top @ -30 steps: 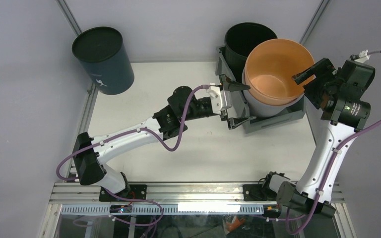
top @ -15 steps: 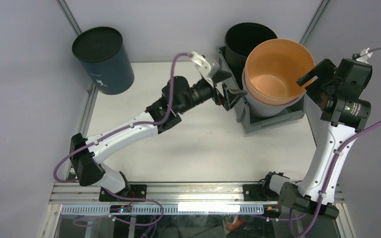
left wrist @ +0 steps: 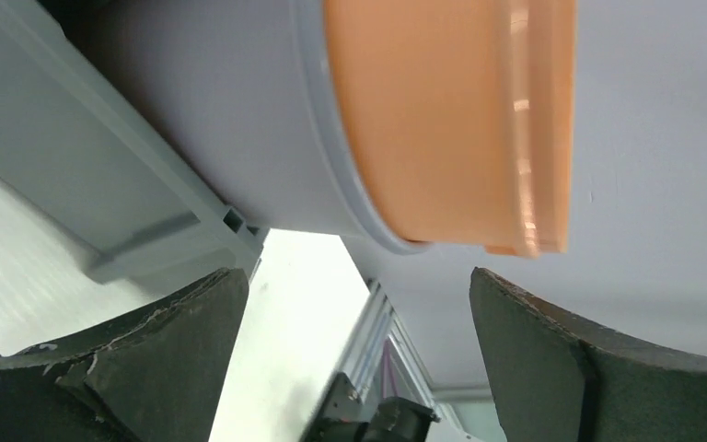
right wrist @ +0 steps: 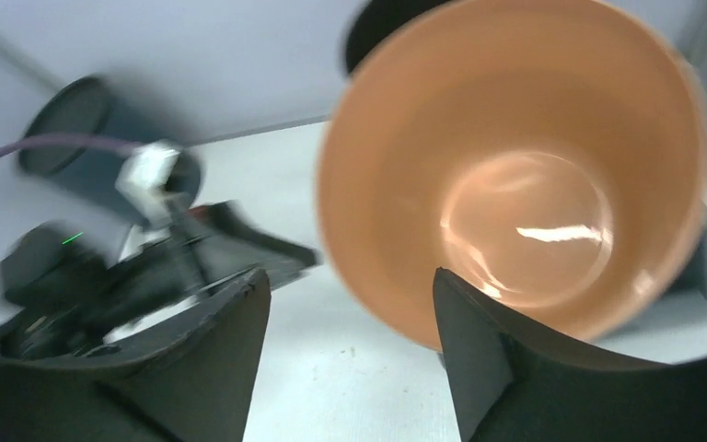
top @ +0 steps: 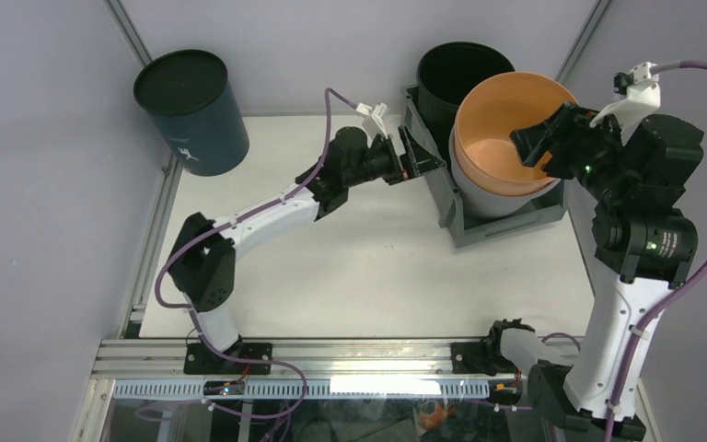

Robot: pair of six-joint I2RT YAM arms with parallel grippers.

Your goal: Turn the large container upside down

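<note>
The large container (top: 515, 222) is a grey rectangular bin standing upright at the back right of the table. Inside it stands a pale grey bucket (top: 492, 195) with an orange bucket (top: 506, 124) nested in it. My left gripper (top: 421, 158) is open beside the bin's left rim, with nothing between its fingers. In the left wrist view the bin wall (left wrist: 74, 166), the grey bucket (left wrist: 239, 110) and the orange bucket (left wrist: 442, 120) fill the frame above the open left gripper (left wrist: 359, 350). My right gripper (top: 538, 147) hovers open over the orange bucket (right wrist: 515, 184), the right gripper (right wrist: 350, 313) holding nothing.
A black bucket (top: 456, 74) stands inside the bin at its back, behind the other buckets. A dark blue cylinder (top: 191, 110) stands at the back left corner. The frame posts and grey walls close in the back and sides.
My left arm swung from the bin's front left corner back along its left side, wrist rolling over. My right gripper lifted and moved left over the orange bucket, its jaws narrowing slightly.
</note>
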